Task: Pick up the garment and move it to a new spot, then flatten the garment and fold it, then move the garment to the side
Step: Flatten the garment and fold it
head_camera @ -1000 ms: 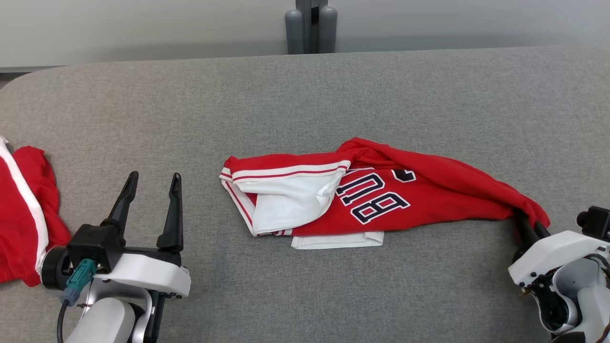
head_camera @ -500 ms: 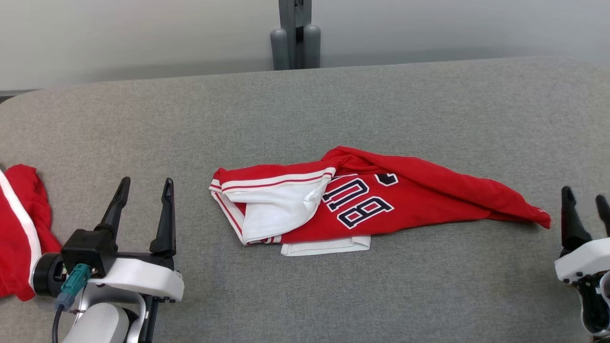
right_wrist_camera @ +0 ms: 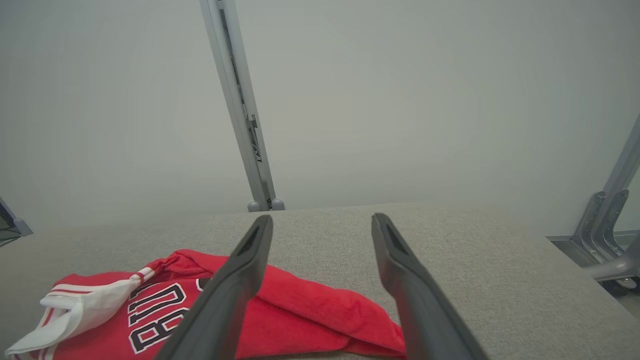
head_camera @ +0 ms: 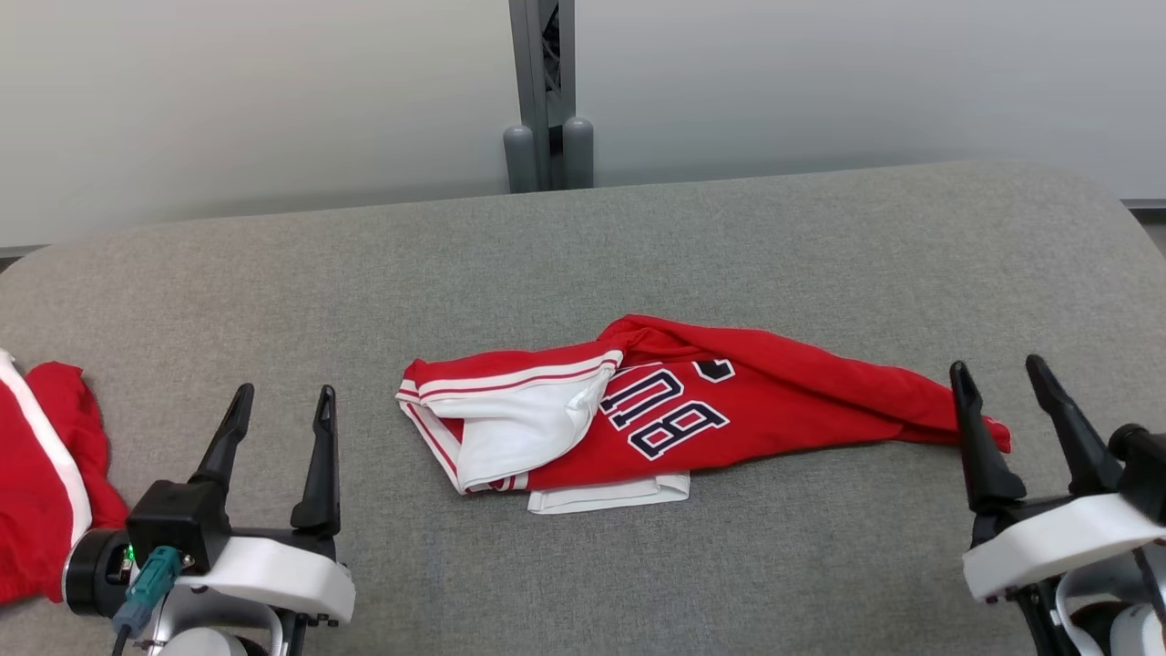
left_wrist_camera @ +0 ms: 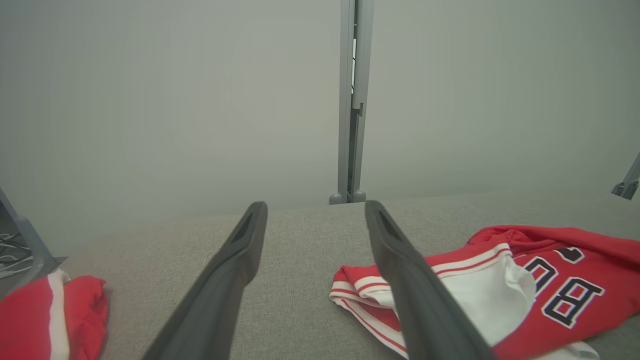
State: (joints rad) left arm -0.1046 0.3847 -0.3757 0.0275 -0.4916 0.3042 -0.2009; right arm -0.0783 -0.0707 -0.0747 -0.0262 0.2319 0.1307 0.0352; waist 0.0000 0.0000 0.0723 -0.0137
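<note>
Two red pieces on a grey table [head_camera: 638,237], a cloth [head_camera: 36,483] at the table's left edge, left gripper [head_camera: 282,392] at its near left, jaws apart, crumpled garment [head_camera: 729,401] mid-table, right gripper [head_camera: 997,367] at its near right, jaws apart.

Head cam high, facing down; wrist cams low, sighting along own fingers [left_wrist_camera: 225,280]; all share garment [head_camera: 774,410] between left gripper [head_camera: 284,394] and right gripper [head_camera: 995,366]

Part of the garment [head_camera: 783,401] lies hidden behind the right gripper [head_camera: 996,366].
</note>
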